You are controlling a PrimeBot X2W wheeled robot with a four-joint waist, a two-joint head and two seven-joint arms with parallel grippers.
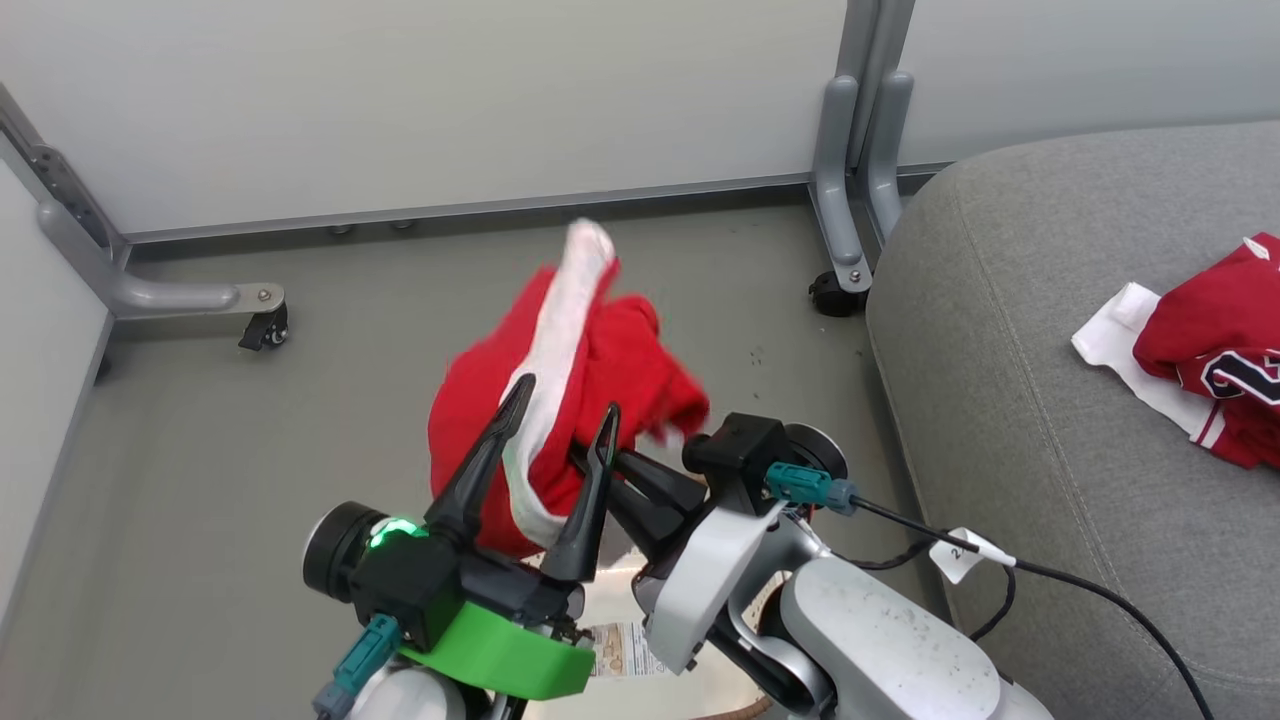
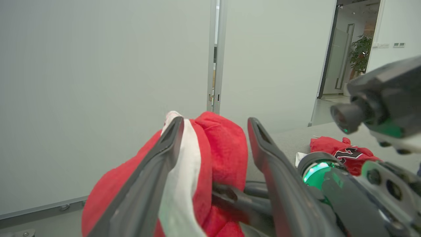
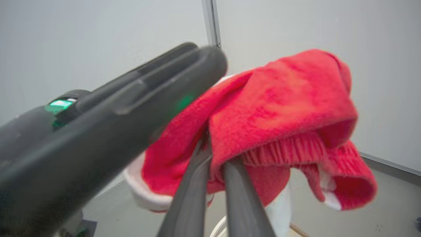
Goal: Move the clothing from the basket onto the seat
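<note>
Pale partition walls [image 1: 400, 100] on grey castored feet [image 1: 190, 296] close off a grey-green floor [image 1: 200, 450]. At the right of the head view lies the light-grey seat [image 1: 1020, 330]. Above the floor, well short of that seat, a red garment [image 1: 620, 370] with a white band hangs in the air. The right tool [image 3: 217, 158] has its two fingers pressed together on the garment's red fold, and the cloth droops over and around them. The left tool [image 1: 568, 397] stands with its fingers apart, one on each side of the white band, and is not pinching it. A second red garment [image 1: 1215, 340] with white trim and dark lettering lies crumpled on the seat near its right edge. Below the two arms, a pale piece of the basket [image 1: 612, 600] with its label shows, mostly hidden by them.
</note>
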